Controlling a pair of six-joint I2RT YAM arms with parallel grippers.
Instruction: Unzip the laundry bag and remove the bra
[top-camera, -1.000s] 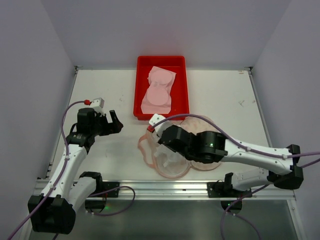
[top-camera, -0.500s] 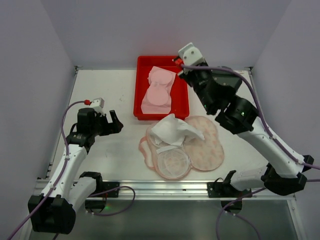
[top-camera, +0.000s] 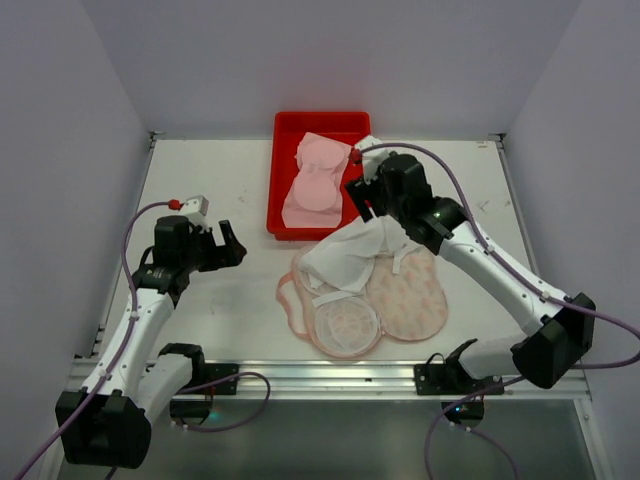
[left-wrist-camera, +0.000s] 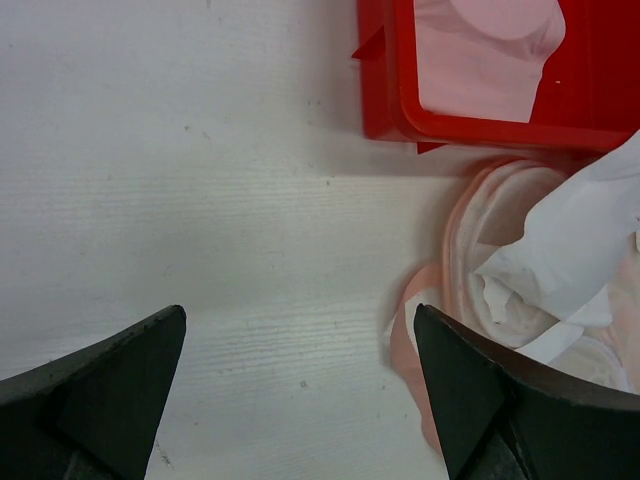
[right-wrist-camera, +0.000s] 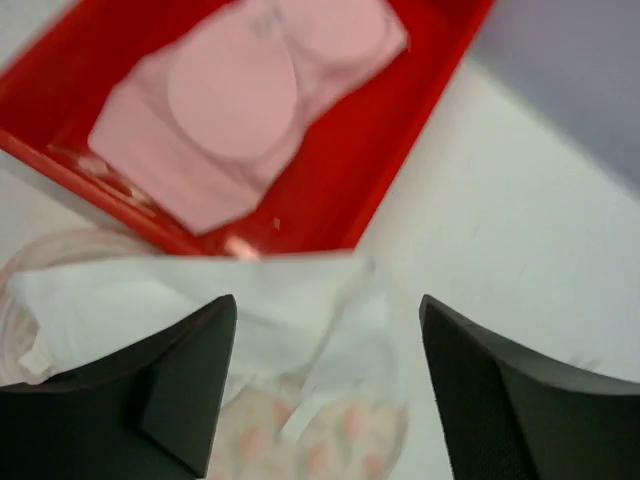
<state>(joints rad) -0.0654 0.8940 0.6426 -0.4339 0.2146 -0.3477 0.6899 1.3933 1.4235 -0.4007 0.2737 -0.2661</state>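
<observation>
The laundry bag (top-camera: 412, 300) lies unzipped and spread flat on the table in front of the red tray. Its printed fabric (right-wrist-camera: 330, 440) shows under my right fingers, and its pink edge (left-wrist-camera: 455, 230) in the left wrist view. A white soft bra (top-camera: 350, 255) is draped across the bag's opened halves, one end raised toward the tray. My right gripper (top-camera: 362, 208) hangs open just over that raised end (right-wrist-camera: 200, 290), nothing pinched between its jaws (right-wrist-camera: 325, 300). My left gripper (top-camera: 232, 245) stands open over bare table (left-wrist-camera: 300, 312), left of the bag; the bra (left-wrist-camera: 580, 250) shows at that view's right edge.
The red tray (top-camera: 285, 230) stands at the back centre and holds a pale pink garment with two round cups (top-camera: 318, 182). The tray's near corner (left-wrist-camera: 385, 110) lies ahead of my left gripper. Grey walls close in the table on three sides.
My shut right gripper left the bag, rose high by the tray, then came down and opened. The white bra came out of the bag and now drapes over it. Left arm unmoved.
</observation>
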